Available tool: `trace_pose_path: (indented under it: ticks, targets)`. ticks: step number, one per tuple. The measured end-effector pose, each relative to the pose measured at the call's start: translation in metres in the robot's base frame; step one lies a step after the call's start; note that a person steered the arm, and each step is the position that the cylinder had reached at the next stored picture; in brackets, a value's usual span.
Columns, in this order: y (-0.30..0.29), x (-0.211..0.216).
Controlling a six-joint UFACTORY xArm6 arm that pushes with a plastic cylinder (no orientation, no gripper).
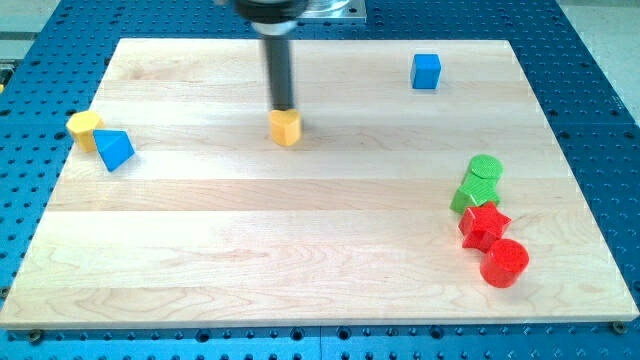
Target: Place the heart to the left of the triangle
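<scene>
The yellow heart (286,127) lies on the wooden board (300,260), in the upper middle of the view. The blue triangle (115,149) lies far to its left, near the board's left edge. My tip (284,107) stands right at the heart's top side, touching it or nearly so. The dark rod rises from there to the view's top edge.
A yellow hexagon-like block (84,127) touches the triangle's upper left. A blue cube (426,71) sits at the upper right. At the right lie a green cylinder (485,170), a green block (468,196), a red star (484,225) and a red cylinder (504,262).
</scene>
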State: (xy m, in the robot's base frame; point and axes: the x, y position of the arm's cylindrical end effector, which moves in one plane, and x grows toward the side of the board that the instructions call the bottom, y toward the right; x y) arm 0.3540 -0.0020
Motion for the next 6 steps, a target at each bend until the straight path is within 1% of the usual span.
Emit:
trace_pose_path:
  ticks: [1,2,3,4,5,6]
  targets:
    - [0.03,0.013]
    - [-0.063,0.05]
    - [-0.123,0.052]
    - [-0.112,0.031]
    - [-0.161,0.038]
    - [-0.159,0.039]
